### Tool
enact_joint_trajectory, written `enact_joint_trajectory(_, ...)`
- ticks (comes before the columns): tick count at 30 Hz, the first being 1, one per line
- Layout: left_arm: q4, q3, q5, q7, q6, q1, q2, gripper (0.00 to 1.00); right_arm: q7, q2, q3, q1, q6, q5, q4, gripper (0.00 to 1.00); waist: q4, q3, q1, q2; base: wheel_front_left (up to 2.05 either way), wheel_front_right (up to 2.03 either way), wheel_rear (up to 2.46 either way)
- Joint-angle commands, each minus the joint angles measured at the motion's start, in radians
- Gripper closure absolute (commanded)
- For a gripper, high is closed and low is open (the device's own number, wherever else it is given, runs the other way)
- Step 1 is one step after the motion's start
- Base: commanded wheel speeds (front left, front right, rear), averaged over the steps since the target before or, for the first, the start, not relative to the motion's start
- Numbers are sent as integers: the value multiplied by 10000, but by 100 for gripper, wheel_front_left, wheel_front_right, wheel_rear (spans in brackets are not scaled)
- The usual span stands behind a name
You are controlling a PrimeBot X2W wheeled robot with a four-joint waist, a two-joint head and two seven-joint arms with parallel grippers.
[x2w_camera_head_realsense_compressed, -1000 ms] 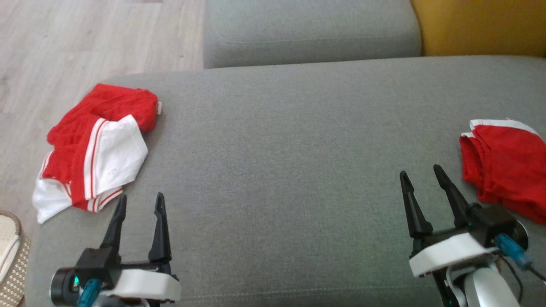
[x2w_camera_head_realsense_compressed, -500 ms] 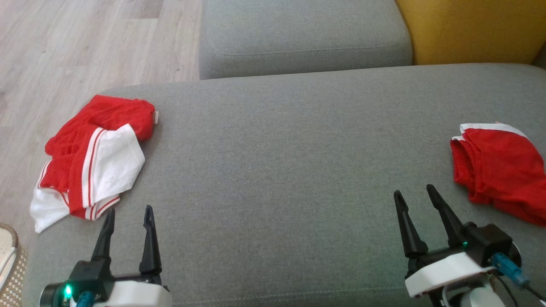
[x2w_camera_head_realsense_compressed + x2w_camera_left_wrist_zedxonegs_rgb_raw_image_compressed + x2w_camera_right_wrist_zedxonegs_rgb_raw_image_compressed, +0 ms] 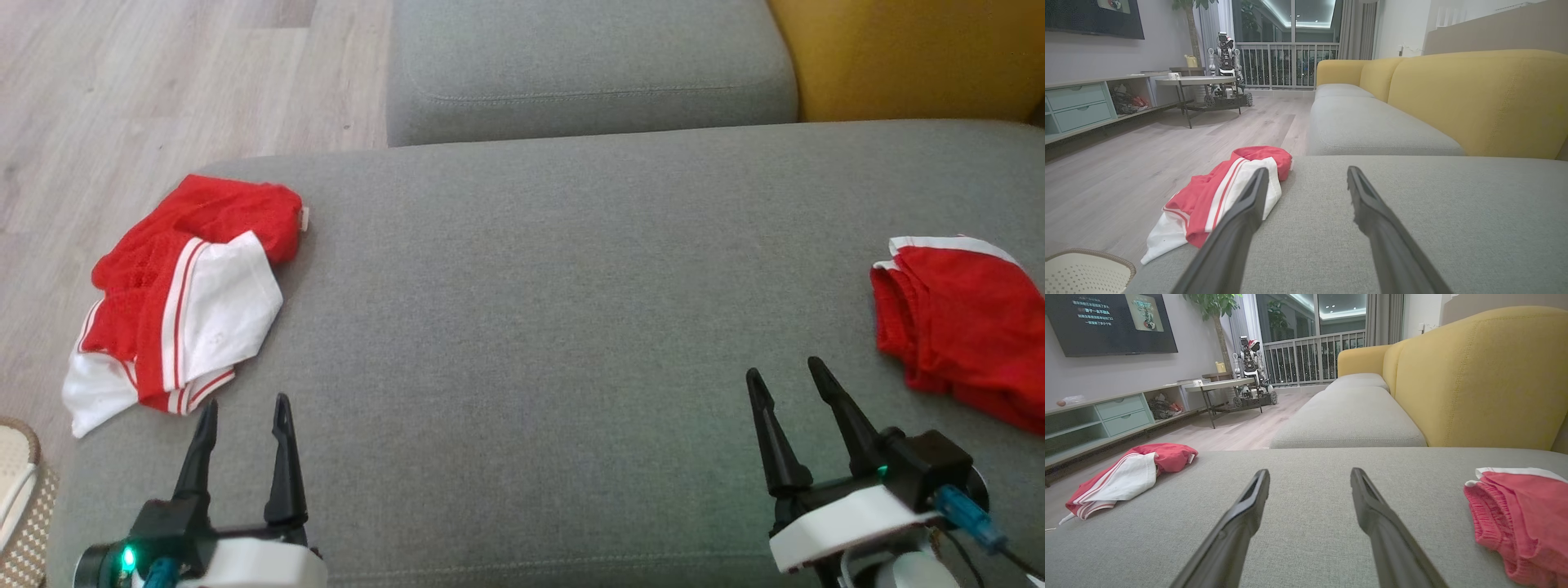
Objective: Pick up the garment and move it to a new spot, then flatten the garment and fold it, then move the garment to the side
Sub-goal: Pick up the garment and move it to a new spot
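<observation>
Head view | crumpled red-and-white garment (image 3: 184, 294) at left edge of sofa cushion (image 3: 531, 327), long axis near-to-far | left end effector (image 3: 245, 402) open, empty, garment just ahead-left, nearer arm | right end effector (image 3: 782, 367) open, empty, well apart

You will recognise the left gripper (image 3: 245, 403) and the right gripper (image 3: 782, 367) by two long, matte black fingers (image 3: 287, 482) that taper to points. Each pair seats in a black block (image 3: 931, 465) on a white moulded housing (image 3: 841, 523). Look for a green indicator light (image 3: 128, 559) on each block, and for a blue connector (image 3: 963, 508) with a thin black cable (image 3: 1016, 559) at the right wrist.
</observation>
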Motion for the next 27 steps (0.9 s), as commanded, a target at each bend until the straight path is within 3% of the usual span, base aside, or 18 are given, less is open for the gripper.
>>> enact_joint_trajectory(1, -294, 384, -20, -53, -5, -429, -31, 0, -93, -34, 264, -358, -4, -35, -292, 0, 23, 9, 0, 0, 0, 0, 0)
enact_joint_trajectory(9, -197, 411, -73, -53, 90, -459, -31, 0, -93, -34, 606, -297, -4, 71, -205, 0, 419, 40, 0, 0, 0, 0, 0)
enact_joint_trajectory(21, -149, 324, 10, -53, -20, -382, -32, 0, -93, -34, 814, -117, -4, 307, -233, 0, 2590, -46, 0, 0, 0, 0, 0)
enact_joint_trajectory(27, -191, 324, 36, -53, -65, -313, -32, 0, -93, -34, 844, -50, -4, 343, -403, 0, 3254, -65, 0, 0, 0, 0, 0)
